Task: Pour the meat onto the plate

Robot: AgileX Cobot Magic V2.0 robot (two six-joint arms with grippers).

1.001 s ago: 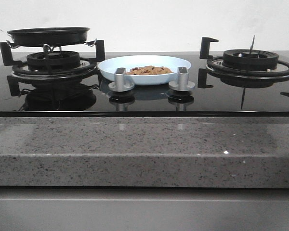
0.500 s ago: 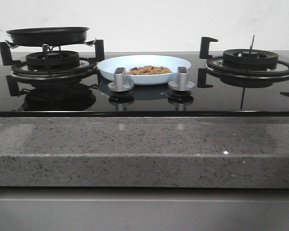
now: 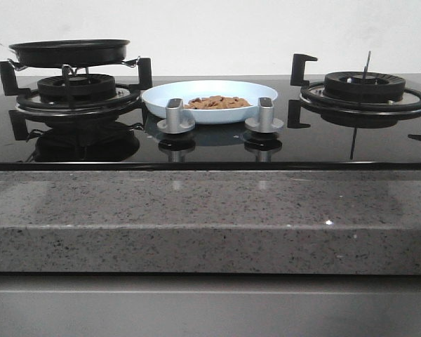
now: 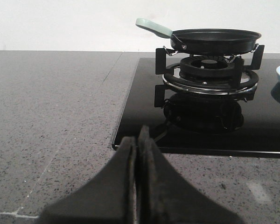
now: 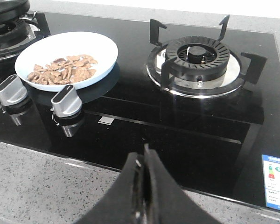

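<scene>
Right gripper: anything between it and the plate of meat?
Partly. In the right wrist view the right gripper, shut, hangs over the counter edge, and the two silver knobs stand just in front of the plate holding the meat. The glass between gripper and knobs is bare.

Front view — low, near counter-edge level, facing forward across the hob (image 3: 210, 151) to the wall.

Left wrist view — low over the granite counter (image 4: 51, 116), looking toward the frying pan (image 4: 214, 41) on its burner.

Right wrist view — higher, angled down on the plate (image 5: 67, 59) and the other burner (image 5: 198, 60).

All three share the hob; each shows the plate.
</scene>
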